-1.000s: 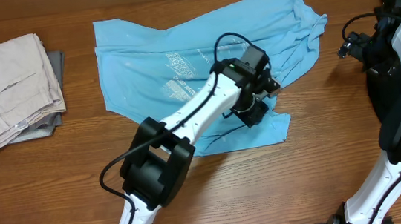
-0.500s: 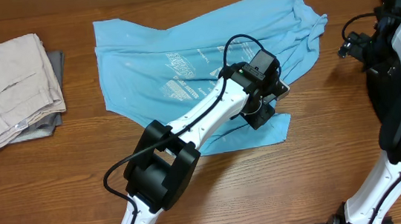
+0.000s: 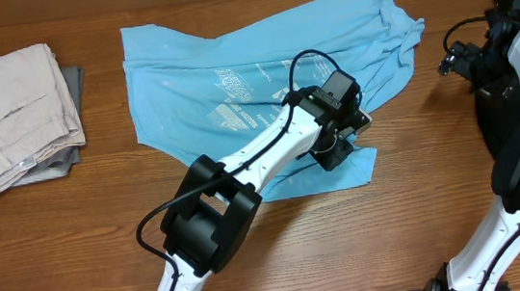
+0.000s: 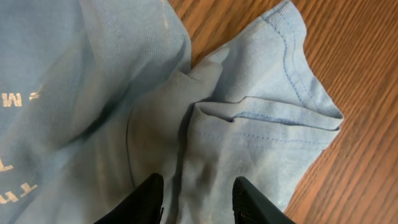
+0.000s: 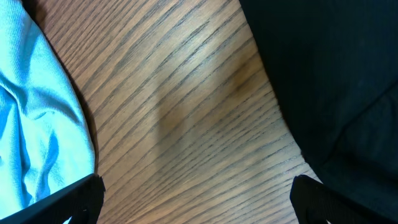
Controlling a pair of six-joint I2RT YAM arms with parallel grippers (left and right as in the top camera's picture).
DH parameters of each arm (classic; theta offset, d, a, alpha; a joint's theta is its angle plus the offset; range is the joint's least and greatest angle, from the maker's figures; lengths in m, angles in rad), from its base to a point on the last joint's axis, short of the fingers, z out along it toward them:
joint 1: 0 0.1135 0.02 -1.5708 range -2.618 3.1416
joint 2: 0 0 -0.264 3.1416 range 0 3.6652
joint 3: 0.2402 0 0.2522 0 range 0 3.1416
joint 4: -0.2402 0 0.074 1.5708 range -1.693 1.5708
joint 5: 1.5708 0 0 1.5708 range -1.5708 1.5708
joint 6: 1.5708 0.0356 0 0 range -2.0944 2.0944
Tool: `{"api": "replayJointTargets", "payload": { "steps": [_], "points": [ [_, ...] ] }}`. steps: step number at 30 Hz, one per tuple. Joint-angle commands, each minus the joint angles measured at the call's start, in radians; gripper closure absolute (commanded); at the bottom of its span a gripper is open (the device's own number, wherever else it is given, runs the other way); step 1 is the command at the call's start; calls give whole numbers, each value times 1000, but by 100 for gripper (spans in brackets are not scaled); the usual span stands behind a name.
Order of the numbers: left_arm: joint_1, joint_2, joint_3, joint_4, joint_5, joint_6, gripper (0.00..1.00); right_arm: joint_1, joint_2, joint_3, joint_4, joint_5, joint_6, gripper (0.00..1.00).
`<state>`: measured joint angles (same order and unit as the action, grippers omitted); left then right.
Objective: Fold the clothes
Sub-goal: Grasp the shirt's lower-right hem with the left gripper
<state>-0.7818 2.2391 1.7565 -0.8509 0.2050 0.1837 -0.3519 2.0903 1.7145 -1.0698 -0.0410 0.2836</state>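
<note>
Altogether, one light blue short-sleeved cotton T-shirt (image 3: 231,52) lies on the brown wood-grain table (image 3: 77,242), spread out but rumpled, across the far middle of the surface. One block of small white printed lettering (image 3: 235,95) shows near its centre. Its right-hand edge is bunched into several creases, and one hemmed sleeve (image 4: 273,124) sticks out at the near right corner, lying flat on the wood.

Two white-and-black robot arms are in view. The left arm reaches diagonally across the shirt from the near side, and the left gripper (image 4: 199,199) sits low over the cloth just beside that sleeve. Its two black fingers (image 4: 152,198) stand part-way apart with a raised fold of blue fabric running between them. Whether they are squeezing that fold or only straddling it cannot be told.

The right arm is at the right edge of the table, apart from the shirt. The right gripper (image 5: 199,202) has its two fingertips spread wide over bare wood, holding nothing, with the shirt's edge to one side and a single black shape (image 5: 323,81) to the other.

Well apart at the far left lies one folded pair of beige khaki trousers (image 3: 9,109), resting on one folded grey cloth (image 3: 75,87).
</note>
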Motion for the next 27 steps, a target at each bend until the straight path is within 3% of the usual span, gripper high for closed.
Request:
{"api": "replayJointTargets", "payload": {
  "steps": [1,17,27],
  "points": [
    [3,14,-19,10,-3,-4,58,2,-14,10,3,3,-3,0],
    [2,14,-68,56,-2,-5,57,2,-14,10,3,3,-3,0],
    [3,14,-53,50,-2,-8,66,2,-14,10,3,3,-3,0]
  ]
}}
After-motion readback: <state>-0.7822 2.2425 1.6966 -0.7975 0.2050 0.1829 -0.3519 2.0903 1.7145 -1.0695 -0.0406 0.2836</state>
